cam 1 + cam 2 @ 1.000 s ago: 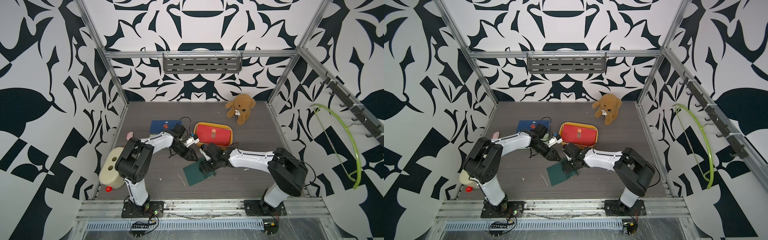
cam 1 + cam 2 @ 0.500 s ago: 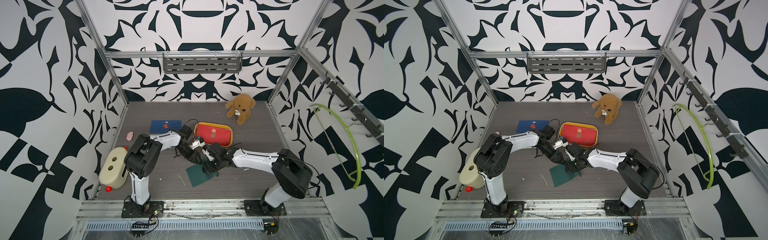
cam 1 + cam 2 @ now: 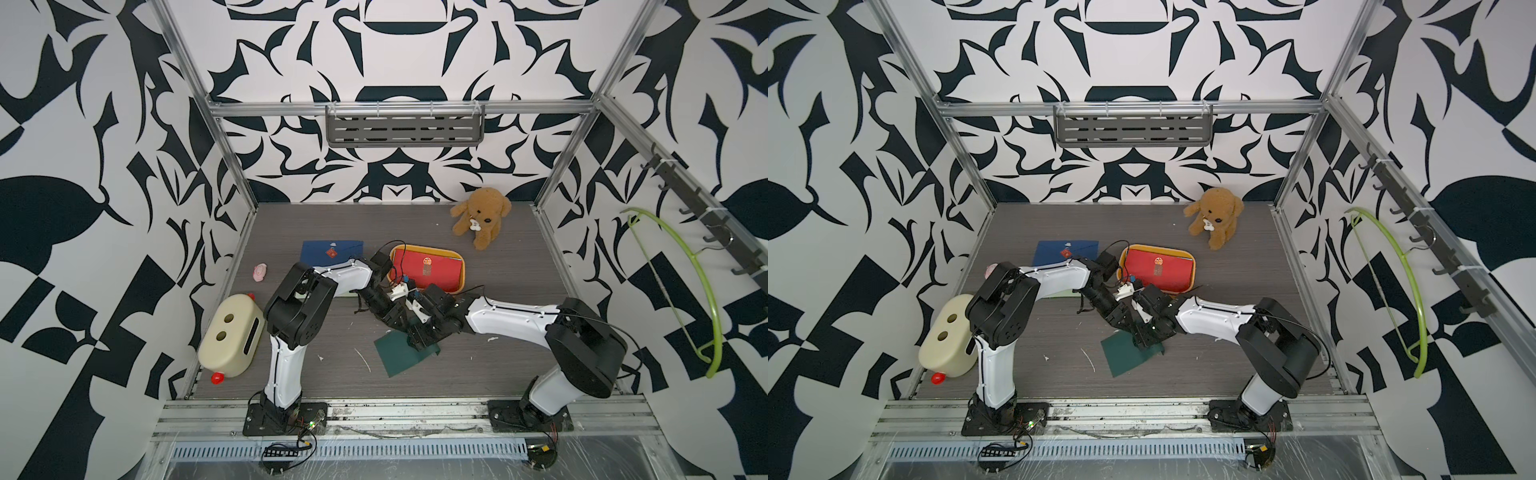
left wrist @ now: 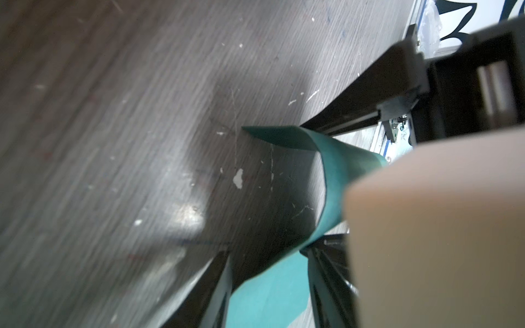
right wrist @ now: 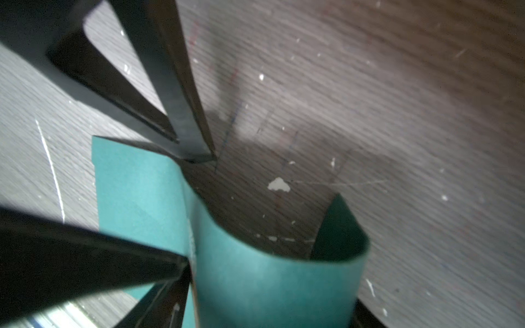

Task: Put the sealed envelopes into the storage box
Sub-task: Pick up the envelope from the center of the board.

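Our left gripper (image 3: 397, 322) has swung in beside the right gripper (image 3: 419, 337) — both spread around the dark green envelope (image 3: 395, 358), buckled on the table (image 3: 498, 361) near the storage box (image 3: 428, 248); we should pinch one raised edge.

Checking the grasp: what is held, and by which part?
Dark green envelope, its curled part between the fingers of the right end effector; firm grip cannot be told.

Walled on three sides in white panels printed with bold black leaf-like shapes (image 3: 415, 50). Framed by silver aluminium posts (image 3: 234, 166). Floored with a dark grey wood-grain table (image 3: 332, 224), scuffed and flecked with white. Fitted with a grey slotted metal shelf (image 3: 405, 131) on the back wall and a dark hook rail (image 3: 702, 205) along the right wall. Evenly, brightly lit.
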